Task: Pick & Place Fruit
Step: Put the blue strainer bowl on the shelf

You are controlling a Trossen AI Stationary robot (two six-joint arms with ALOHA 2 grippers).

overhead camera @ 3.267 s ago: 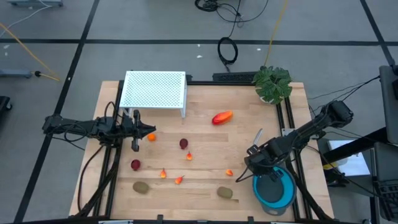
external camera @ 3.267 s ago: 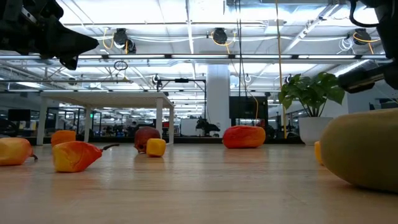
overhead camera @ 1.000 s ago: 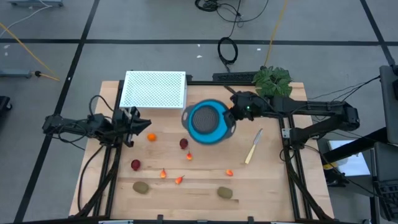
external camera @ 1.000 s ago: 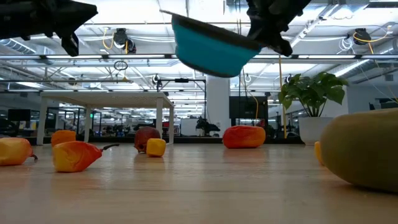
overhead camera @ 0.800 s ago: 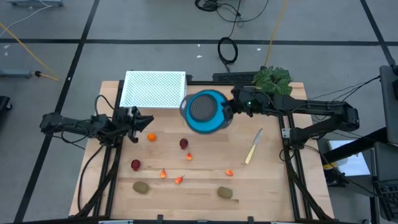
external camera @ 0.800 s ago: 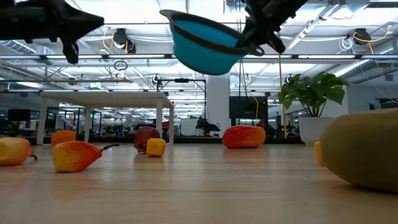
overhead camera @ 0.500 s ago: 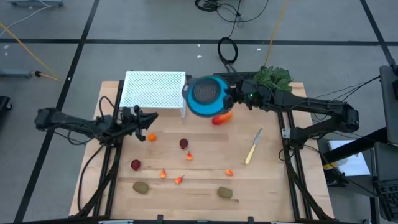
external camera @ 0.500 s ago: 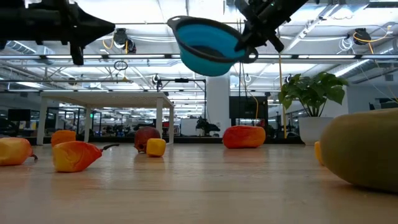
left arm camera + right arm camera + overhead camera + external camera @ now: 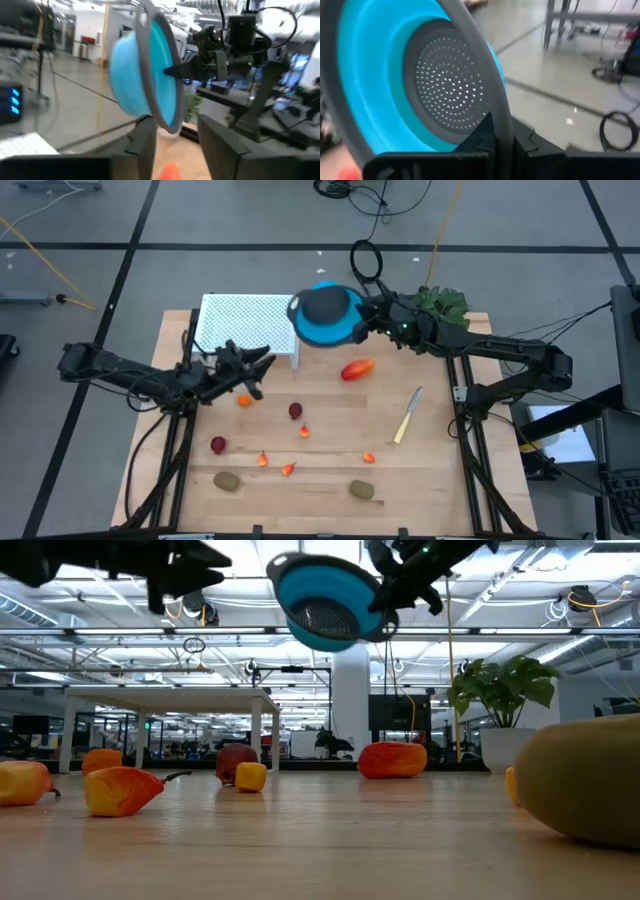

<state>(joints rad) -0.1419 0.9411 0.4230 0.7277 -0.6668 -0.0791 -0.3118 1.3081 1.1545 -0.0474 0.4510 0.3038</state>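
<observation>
My right gripper is high over the table's far edge, shut on a blue colander with a grey rim that is tipped on its side. My left gripper is open and raised in the air near the white rack, its fingers pointing at the colander. On the table lie the red-orange oval, the small orange ball, two dark red balls, several orange-red bits and two kiwis. My right gripper pinches the colander's grey rim between its two fingers, which lie across the rim. The colander is lifted clear, tipped on edge, with its perforated bottom facing the wrist camera.
A white perforated rack stands at the far left of the table, just left of the colander. A leafy plant sits at the far right corner. A pale yellow utensil lies right of centre. The middle of the wooden table is bare between the fruits.
My right gripper has carried the colander from above the table's middle toward the far edge and tipped it further onto its side. My left gripper has moved toward the table's right, nearer the colander. The fruits have stayed in place.
</observation>
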